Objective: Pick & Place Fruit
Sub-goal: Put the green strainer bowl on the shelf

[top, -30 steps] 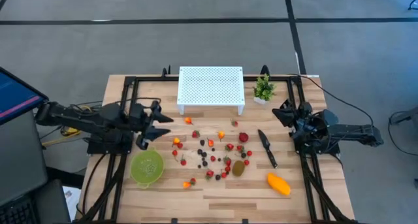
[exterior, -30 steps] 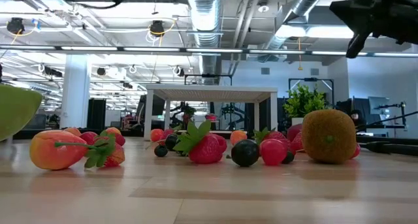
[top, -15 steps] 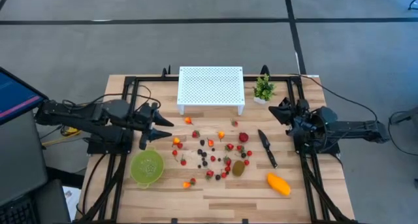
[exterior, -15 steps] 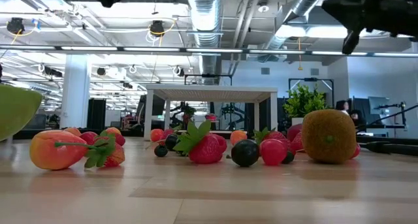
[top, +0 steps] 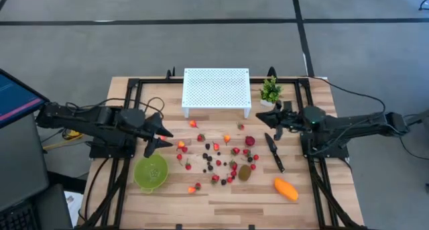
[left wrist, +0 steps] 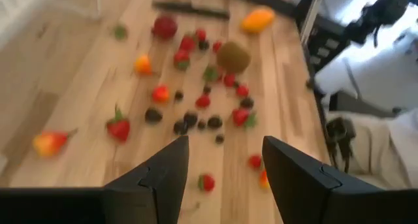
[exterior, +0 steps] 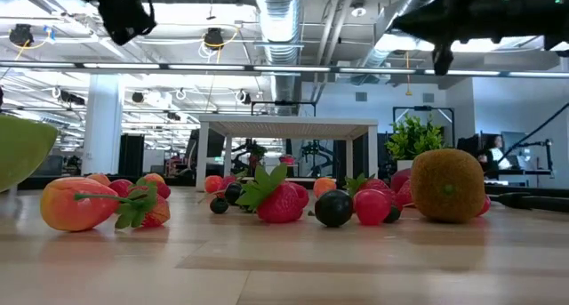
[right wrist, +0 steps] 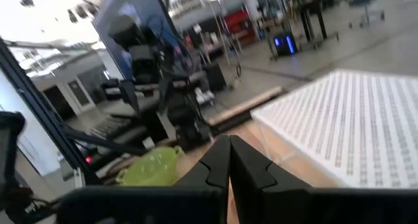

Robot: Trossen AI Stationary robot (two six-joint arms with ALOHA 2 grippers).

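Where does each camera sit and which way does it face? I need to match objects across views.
High: overhead, angled down; both arms, left gripper, right gripper, kiwi.
Low: table height, level across the fruit; arms overhead.
Left wrist: over the berries; own open fingers.
Right wrist: toward the white perforated stand; own shut fingers.
Shared: the kiwi shows high, low and left wrist.

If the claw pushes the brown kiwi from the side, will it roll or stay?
The kiwi looks oval and rests on its rounded underside, so it would probably roll or wobble. Its skin looks matte and fuzzy, so likely not slippery. Small berries lie close beside it and may scatter.
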